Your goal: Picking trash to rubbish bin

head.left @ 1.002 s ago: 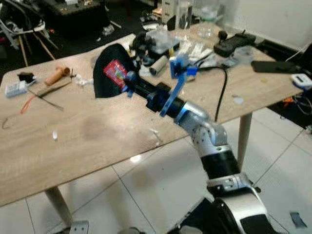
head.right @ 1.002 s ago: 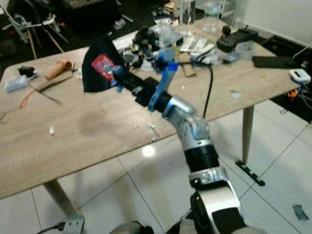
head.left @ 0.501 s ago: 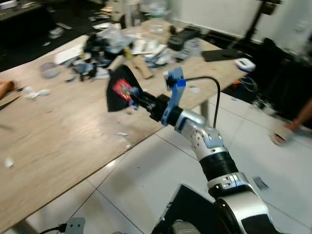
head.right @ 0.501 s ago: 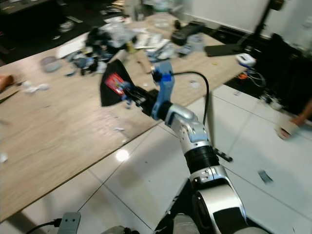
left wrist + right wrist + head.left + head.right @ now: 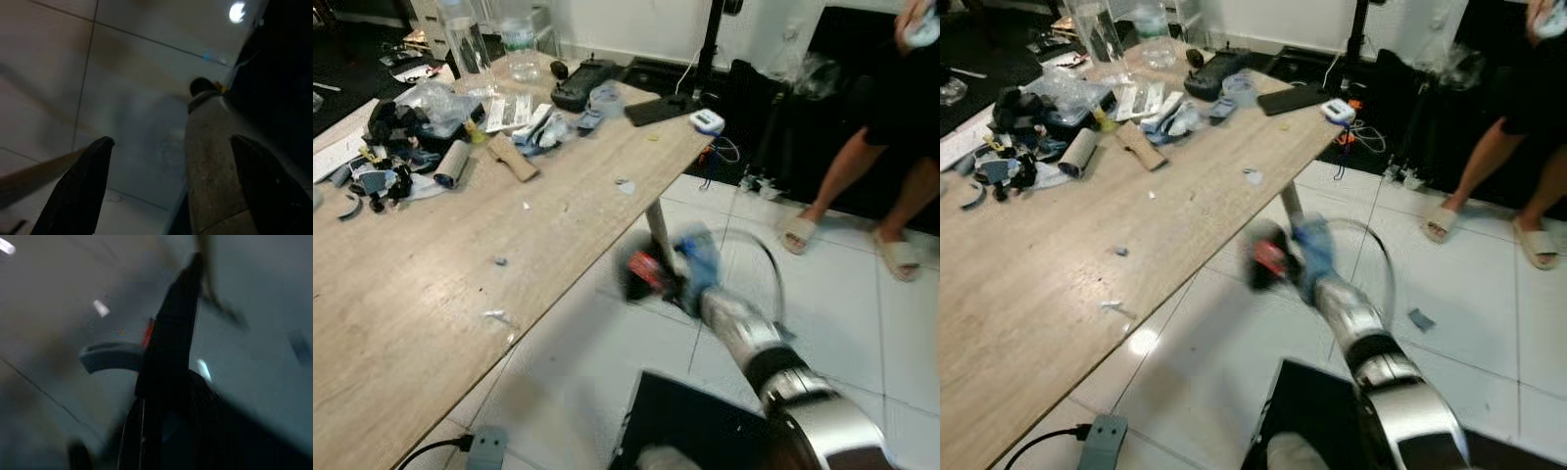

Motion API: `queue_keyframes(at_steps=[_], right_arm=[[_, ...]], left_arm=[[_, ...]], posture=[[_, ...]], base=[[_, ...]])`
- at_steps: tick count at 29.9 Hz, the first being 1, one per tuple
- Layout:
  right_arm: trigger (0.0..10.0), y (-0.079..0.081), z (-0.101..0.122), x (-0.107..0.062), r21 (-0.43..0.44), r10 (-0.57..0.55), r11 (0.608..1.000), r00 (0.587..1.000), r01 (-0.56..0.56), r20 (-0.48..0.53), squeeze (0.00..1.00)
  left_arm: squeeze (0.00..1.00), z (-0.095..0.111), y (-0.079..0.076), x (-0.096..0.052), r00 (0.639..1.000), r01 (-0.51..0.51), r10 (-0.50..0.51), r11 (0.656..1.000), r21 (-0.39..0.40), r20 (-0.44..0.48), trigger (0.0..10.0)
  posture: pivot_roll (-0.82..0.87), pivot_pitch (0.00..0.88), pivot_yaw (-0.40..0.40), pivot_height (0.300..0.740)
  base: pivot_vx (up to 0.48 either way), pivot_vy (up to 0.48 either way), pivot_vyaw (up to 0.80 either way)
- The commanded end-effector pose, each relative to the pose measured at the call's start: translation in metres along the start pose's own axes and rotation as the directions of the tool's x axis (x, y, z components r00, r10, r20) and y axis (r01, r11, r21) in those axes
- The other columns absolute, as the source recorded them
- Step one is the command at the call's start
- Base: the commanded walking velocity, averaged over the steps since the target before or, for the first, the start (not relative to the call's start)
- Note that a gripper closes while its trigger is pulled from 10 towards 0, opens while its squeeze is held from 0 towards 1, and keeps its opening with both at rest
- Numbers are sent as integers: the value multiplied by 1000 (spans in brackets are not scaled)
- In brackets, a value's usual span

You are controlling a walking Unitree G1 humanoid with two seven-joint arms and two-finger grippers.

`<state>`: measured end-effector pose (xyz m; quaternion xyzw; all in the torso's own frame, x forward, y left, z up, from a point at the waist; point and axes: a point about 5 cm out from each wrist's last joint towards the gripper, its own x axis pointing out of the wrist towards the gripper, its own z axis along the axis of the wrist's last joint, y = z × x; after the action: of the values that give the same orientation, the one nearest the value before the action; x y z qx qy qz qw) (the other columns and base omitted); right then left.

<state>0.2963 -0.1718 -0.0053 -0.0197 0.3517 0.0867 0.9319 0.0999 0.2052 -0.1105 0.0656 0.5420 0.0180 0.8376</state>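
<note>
Gripping black-and-red wrapper (image 5: 643,274) (blurred)

Head stereo pair down over table (image 5: 431,264); dim, perhaps floorward wrist views

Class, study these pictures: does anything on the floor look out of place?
Yes: a small grey scrap lies loose on the white tiled floor, between the table leg and a person's sandalled feet. It looks like dropped litter.
</note>
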Motion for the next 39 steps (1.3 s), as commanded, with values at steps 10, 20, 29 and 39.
queue_keyframes(at_steps=[10,20,29,39], right_arm=[[10000,-27,-99,-26,25,-183,980,942,198,-280,0],[10000,-25,-178,-63,10,-200,971,840,237,-504,0],[10000,-24,-189,-70,1,-194,973,825,229,-531,0],[10000,-24,-185,-67,-3,-186,976,836,216,-517,0]], left_arm=[[0,-4,-2,0,1000,11,-10,999,41,-22,10000],[0,-3,-6,0,1000,17,-16,997,71,-20,10000],[0,-11,-3,-1,998,37,-32,995,90,-62,10000],[0,-10,2,-1,998,25,-18,995,97,-64,10000]], posture=[[-24,43,44,740],[-17,44,37,740],[-25,48,33,740],[-18,39,33,740]], base=[[0,0,-781],[0,0,-779],[0,-34,-150],[0,-431,0]])
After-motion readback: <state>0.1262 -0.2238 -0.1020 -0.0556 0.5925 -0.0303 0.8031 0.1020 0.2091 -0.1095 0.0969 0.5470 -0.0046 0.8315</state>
